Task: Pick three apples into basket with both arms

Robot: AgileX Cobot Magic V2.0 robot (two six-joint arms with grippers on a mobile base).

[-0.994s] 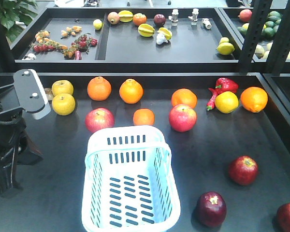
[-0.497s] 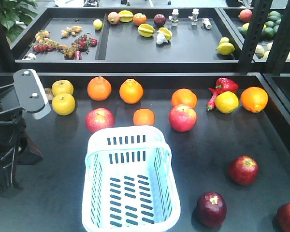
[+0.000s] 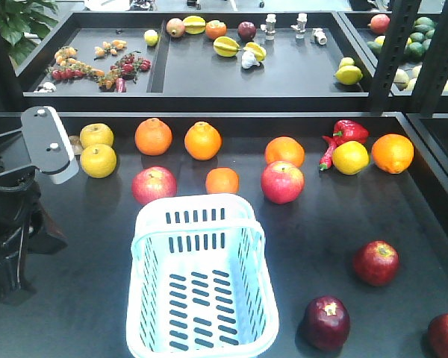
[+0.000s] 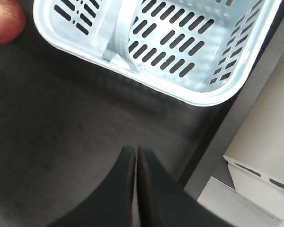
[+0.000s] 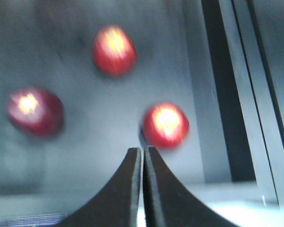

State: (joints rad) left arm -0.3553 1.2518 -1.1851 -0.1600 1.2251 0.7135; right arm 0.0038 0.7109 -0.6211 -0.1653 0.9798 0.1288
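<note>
Black curved fingers of the right gripper (image 5: 143, 150), pressed flat together with nothing between them, hanging above the dark grey tabletop (image 5: 85, 156). Just past the tips and slightly right, the nearest dark red apple (image 5: 166, 125); off to the left, a second dark red apple (image 5: 34, 112); beyond both, a third dark red apple (image 5: 115, 50) (all three blurred in this wrist view). From the front, grouped at the table's right front part, none touching another, well apart from the basket.

Black fingers of the left gripper (image 4: 136, 149), also closed tip to tip and gripping nothing, over bare tabletop. Ahead of them, the pale blue-white slotted plastic basket (image 4: 194, 97), a white handle strap crossing its opening; inside, only its bare slotted bottom.

Near the basket's far corner, a pinkish-red streaked apple (image 4: 4, 21). Just behind the back rim, a small round orange (image 3: 222, 180) and another pinkish-red apple (image 3: 281, 182) (neither touching the basket). Farther back, a black rear tray (image 3: 209, 74) holding yellow starfruit (image 3: 226, 46) and other small fruit.
</note>
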